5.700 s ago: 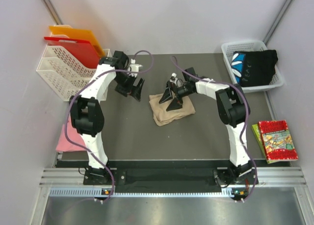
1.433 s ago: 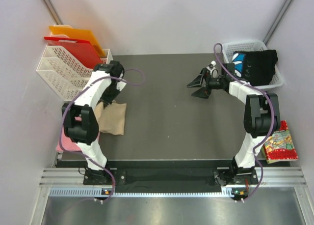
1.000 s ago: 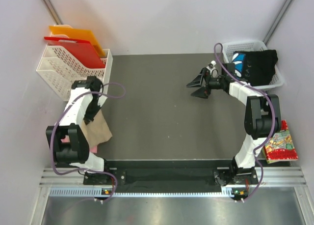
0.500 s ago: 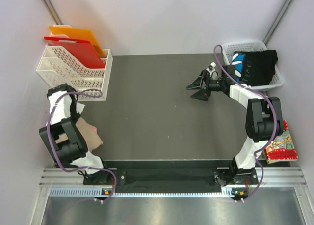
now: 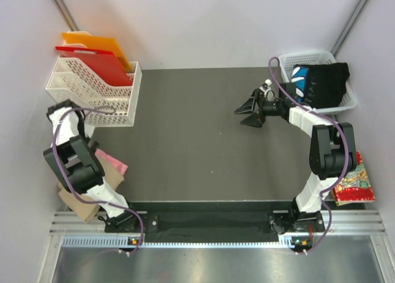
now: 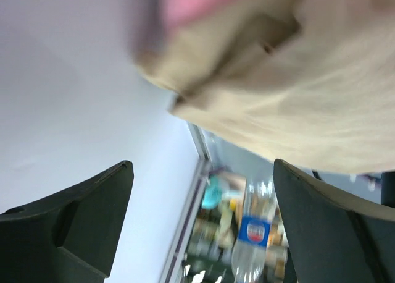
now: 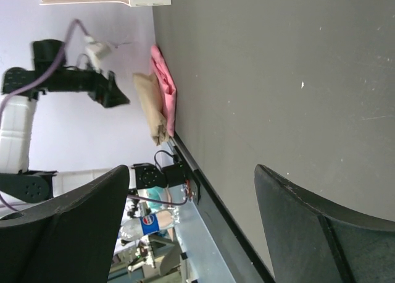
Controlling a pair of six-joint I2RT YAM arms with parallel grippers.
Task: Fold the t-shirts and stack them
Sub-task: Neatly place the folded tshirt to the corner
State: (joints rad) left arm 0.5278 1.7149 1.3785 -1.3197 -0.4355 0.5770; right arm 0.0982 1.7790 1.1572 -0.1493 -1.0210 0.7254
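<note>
The left gripper [image 6: 202, 168] hangs out past the left side of the table [image 5: 197, 141]. Its two dark fingers are spread wide with nothing between them. The beige t-shirt [image 6: 321, 97] lies just in front of those fingers, not touching them. It is pressed against the pink t-shirt [image 7: 165, 91], and the two make a little pile at the table's left edge, partly hanging off it. The right gripper [image 5: 250, 110] is far away on the other side, above the bare table top. Its fingers are spread wide too, and they hold nothing. The black t-shirt [image 5: 324, 82] is near that gripper, inside a white basket [image 5: 305, 54] at the back right corner. The table top is dark, flat and smooth. The basket and the white rack [image 5: 92, 97] are hard plastic full of little holes, and a red board [image 5: 99, 63] and an orange board [image 5: 99, 45] stand in the rack. The beige shirt looks soft and folded, with thick rounded edges. The pink one is plain and shows only as a thin strip. The black one is bunched up, with blue and white marks on it.
</note>
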